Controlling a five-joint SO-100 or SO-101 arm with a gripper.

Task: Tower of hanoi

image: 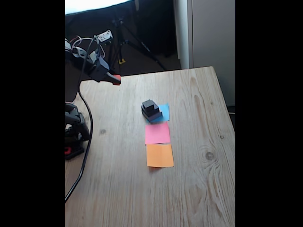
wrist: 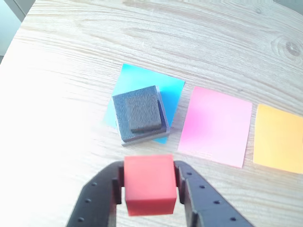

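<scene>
Bench (wrist: 71,56): pale wood, clear grain lines and a knot, matt, bleached by glare at one side in the wrist view. Blue square (wrist: 142,78), pink square (wrist: 215,125), orange square (wrist: 279,137): thin flat paper, matt, edges lying slightly lifted. Dark stacked blocks (wrist: 139,113): matt grey-black, fine rough grainy texture on top. Red cube (wrist: 149,184): smooth, matt, plastic-looking. Gripper (wrist: 149,189) jaws: black plastic, slight sheen, small dimples.
</scene>
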